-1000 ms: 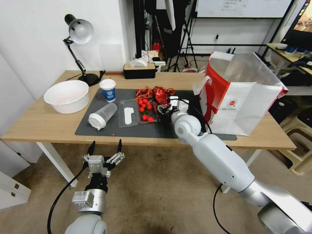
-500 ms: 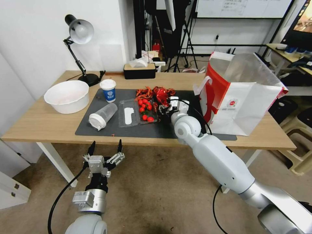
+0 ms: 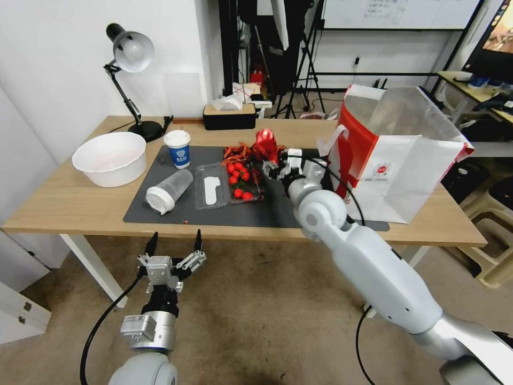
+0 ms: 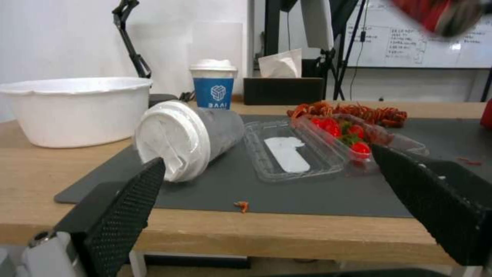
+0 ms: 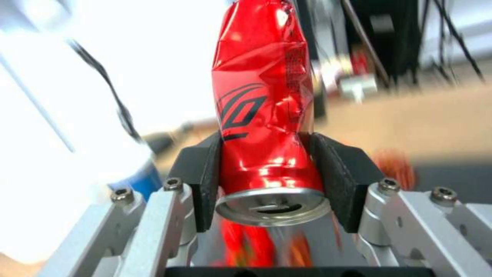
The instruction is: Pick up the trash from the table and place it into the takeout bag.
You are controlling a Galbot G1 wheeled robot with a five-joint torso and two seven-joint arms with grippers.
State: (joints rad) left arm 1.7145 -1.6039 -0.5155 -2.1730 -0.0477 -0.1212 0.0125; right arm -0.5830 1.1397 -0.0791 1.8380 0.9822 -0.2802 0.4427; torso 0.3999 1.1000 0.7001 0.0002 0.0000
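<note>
Jaws first: the right gripper (image 3: 271,160) is clamped tight on the crushed red can (image 3: 265,144), black pads pressing both sides of its lower end in the right wrist view (image 5: 264,115), and the can is up off the mat. Left gripper (image 3: 173,245) is in front of the near edge of the table (image 3: 64,206) with its fingers spread wide and nothing between them.

Biggest stuff next. Table's light wood with a dark grey mat (image 3: 176,214) across the middle. The takeout bag (image 3: 398,160) stands upright on the right end, mouth open, foil lining showing, just beside the right arm. The white bowl (image 3: 109,158) sits on the bare wood at the left, off the mat. On the mat: a clear white-lidded cup (image 3: 168,190) lying on its side, an open clear plastic tray (image 3: 224,184) with small red tomatoes in one half, and a white blue-logo paper cup (image 3: 177,148) standing upright near the far edge. Behind the tray is a heap of red scraps (image 3: 238,152). A tiny orange crumb (image 4: 241,206) lies near the mat's front edge.
</note>
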